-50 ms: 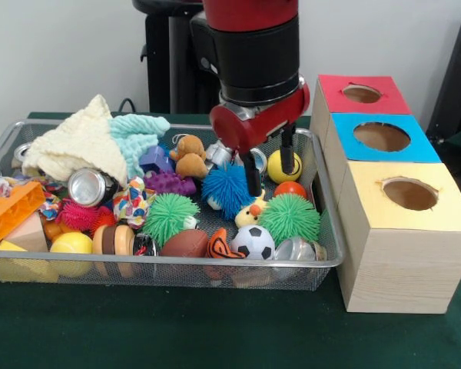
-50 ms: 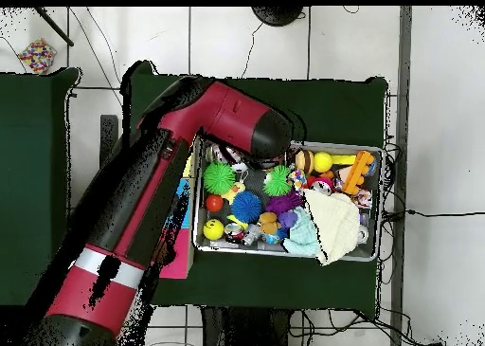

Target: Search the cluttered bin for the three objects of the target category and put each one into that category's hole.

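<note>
A red and black robot arm [image 2: 161,200] slants over the grey wire bin [image 2: 371,252] of toys, beside a blue spiky ball [image 2: 246,206] and cream knitted cloth [image 2: 333,225].

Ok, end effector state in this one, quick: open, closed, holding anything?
End effector: open, holding nothing, fingers hovering above the toys in the wire mesh bin.

No readable txt or nos. anywhere (labels incl.).

Plain pale wall [image 1: 69,54] behind a table covered in dark green cloth [image 1: 177,330], white tiled floor [image 2: 246,39] with dark grout lines, black cables [image 2: 417,214] trailing across it, a second green-topped table [image 2: 33,186] alongside, even indoor light
</note>
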